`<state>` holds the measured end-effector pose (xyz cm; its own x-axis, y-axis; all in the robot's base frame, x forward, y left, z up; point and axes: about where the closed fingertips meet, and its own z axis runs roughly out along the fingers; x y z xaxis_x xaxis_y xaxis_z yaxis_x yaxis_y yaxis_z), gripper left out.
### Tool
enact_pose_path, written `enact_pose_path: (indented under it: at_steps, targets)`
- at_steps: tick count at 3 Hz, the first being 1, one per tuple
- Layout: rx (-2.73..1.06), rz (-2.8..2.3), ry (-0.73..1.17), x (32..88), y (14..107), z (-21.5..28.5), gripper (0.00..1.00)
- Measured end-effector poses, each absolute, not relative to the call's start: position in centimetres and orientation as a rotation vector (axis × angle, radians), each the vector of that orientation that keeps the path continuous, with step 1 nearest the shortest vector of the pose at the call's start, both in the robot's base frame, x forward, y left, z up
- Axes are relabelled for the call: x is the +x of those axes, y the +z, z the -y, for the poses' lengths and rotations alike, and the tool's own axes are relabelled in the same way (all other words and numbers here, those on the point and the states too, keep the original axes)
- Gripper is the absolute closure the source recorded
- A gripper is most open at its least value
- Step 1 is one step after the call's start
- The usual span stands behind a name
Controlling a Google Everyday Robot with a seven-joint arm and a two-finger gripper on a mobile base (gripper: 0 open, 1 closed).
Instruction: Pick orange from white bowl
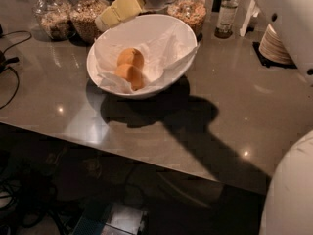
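Left to right: cables (9, 67) at the table (230, 126) edge, then two grain jars (68, 14) at the back. My gripper (109, 19) hangs above the bowl's (152, 89) back-left rim, slanting down-left, tip just outside the rim and not touching the fruit. Can't tell how far open it is. It carries nothing that I can see. Pick is not done, since the orange (130, 66) sits in the bowl on the paper (172, 47), left of centre. It shows as two round orange lumps touching, one behind the other, and I can't tell if that's two fruits or one in halves. Each lump is near-round with no real long axis. The pair lines up roughly back to front, so that's the only axis worth planning around. No stem end is visible, so facing is unknown. The bowl rim is slanted, high on the right, with the opening tipped toward the left-front. What's left, as I judge it: come in over the rim, descend, close, lift clear. Further right are another jar (189, 9), a bottle (227, 12), a plate stack (275, 44), and my own arm housing (288, 13).
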<state>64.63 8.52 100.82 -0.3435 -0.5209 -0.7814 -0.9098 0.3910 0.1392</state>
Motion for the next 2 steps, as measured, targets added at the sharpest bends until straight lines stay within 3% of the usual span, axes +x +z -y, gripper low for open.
enact_pose_path:
  at_steps: [2]
  targets:
    - [-1.202,-2.067,0.822,63.5,98.7,-8.6,0.00]
